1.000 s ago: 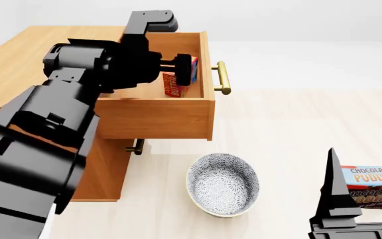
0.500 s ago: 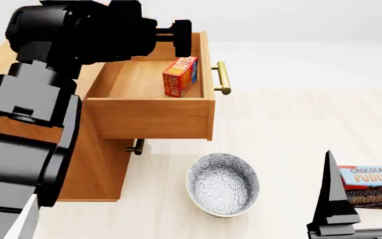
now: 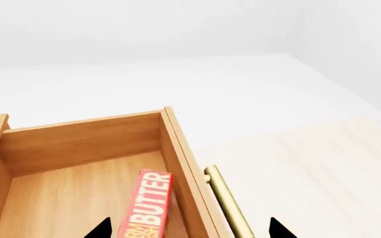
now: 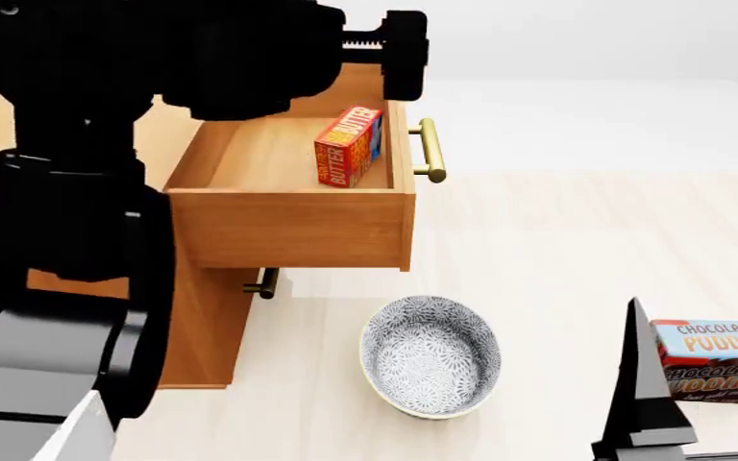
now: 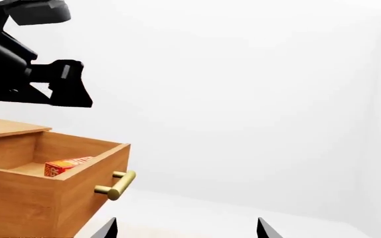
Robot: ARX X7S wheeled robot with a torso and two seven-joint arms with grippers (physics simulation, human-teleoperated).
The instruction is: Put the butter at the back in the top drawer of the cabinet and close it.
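Observation:
The butter point(image 4: 350, 146) stands on edge inside the open top drawer point(image 4: 285, 226) of the cabinet point(image 4: 203, 327), close to the drawer's front wall and brass handle point(image 4: 430, 151). My left gripper point(image 4: 402, 56) hangs above the drawer's front edge, open and holding nothing. In the left wrist view the butter point(image 3: 149, 206) and the handle point(image 3: 229, 206) lie below between the spread tips of the left gripper point(image 3: 189, 230). My right gripper point(image 5: 187, 229) is open and empty, low at the front right; one of its fingers point(image 4: 638, 384) shows in the head view.
A patterned grey bowl point(image 4: 430, 355) sits on the floor in front of the cabinet. A Chocolate Pudding box point(image 4: 722, 360) stands at the right, beside the right gripper's finger. A lower drawer's handle point(image 4: 264, 281) pokes out beneath the open drawer.
My left gripper has lifted away from the butter and moved up toward the drawer's front edge. The butter stays standing in the drawer. The right arm has barely moved.

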